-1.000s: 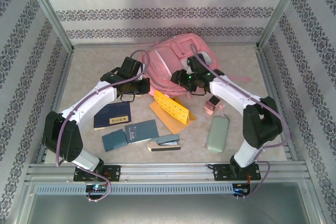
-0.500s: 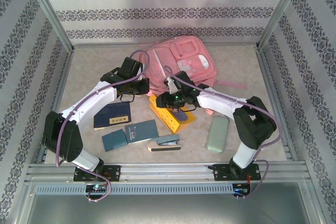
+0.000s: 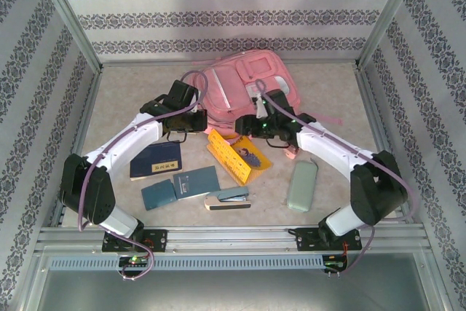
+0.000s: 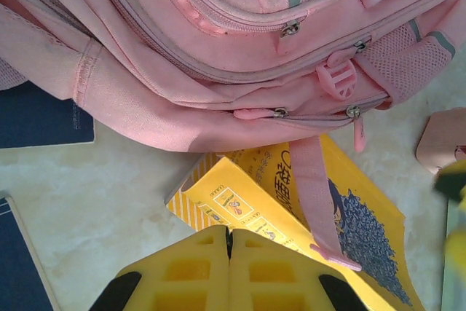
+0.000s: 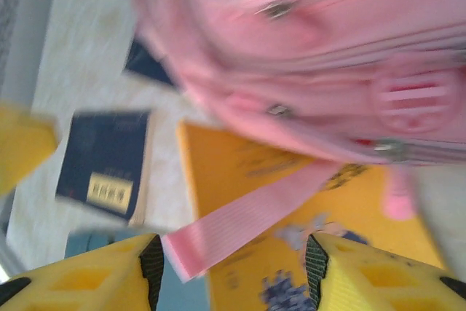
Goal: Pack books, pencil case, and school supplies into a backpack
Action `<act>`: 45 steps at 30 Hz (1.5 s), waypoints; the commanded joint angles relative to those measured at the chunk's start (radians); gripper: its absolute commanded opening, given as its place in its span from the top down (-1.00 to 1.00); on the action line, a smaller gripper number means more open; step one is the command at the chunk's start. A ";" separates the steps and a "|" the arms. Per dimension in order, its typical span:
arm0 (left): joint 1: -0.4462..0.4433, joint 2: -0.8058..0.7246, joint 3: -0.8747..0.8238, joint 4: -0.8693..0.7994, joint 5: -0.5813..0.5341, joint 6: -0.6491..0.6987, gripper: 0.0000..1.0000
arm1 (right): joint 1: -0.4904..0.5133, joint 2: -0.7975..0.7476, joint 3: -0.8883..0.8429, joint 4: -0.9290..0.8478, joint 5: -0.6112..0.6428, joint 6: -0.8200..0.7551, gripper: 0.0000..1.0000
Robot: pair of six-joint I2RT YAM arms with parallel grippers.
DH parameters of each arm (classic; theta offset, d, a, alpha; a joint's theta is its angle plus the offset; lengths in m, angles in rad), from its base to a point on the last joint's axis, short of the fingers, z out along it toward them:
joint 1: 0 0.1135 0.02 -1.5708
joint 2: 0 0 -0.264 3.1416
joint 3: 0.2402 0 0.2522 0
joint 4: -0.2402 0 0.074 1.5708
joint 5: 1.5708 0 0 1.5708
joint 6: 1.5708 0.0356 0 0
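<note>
While L pincer [image 4: 229, 237] sits pressed together & R pincer [image 5: 231, 253] spread, yellow book [image 3: 240, 156] lies outside backpack [image 3: 249, 74].

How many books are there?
5: yellow cartoon book below the pink fabric backpack, one navy book left, another partly under the backpack, two teal books nearest. Others may hide.

— What's up at twelve o'clock?
— The pink backpack [image 5: 313, 56], blurred. Its strap [image 5: 240, 227] trails toward seven, across the yellow book [image 5: 240, 172], between the right gripper's [image 5: 233, 258] parted jaws.
— And at nine?
— A navy book [image 5: 105, 165], flat on the table [image 5: 87, 49].
</note>
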 commanded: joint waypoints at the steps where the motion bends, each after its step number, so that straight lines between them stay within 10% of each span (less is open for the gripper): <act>1: 0.008 0.007 -0.014 0.003 0.002 -0.015 0.93 | -0.008 0.046 -0.020 -0.048 0.134 0.239 -0.21; 13: 0.008 -0.018 -0.029 -0.001 -0.015 -0.016 0.90 | -0.045 0.242 -0.071 0.258 0.132 0.692 -0.45; 19: 0.007 -0.018 -0.036 0.006 -0.011 -0.015 0.90 | -0.058 0.339 -0.051 0.485 0.121 0.734 -0.24; 29: 0.007 0.012 0.038 -0.034 -0.036 0.015 0.68 | -0.076 0.322 -0.055 0.669 0.098 0.727 0.80; 45: -0.007 0.119 0.221 -0.079 0.047 0.003 0.19 | -0.096 0.232 0.079 0.670 -0.008 0.752 0.67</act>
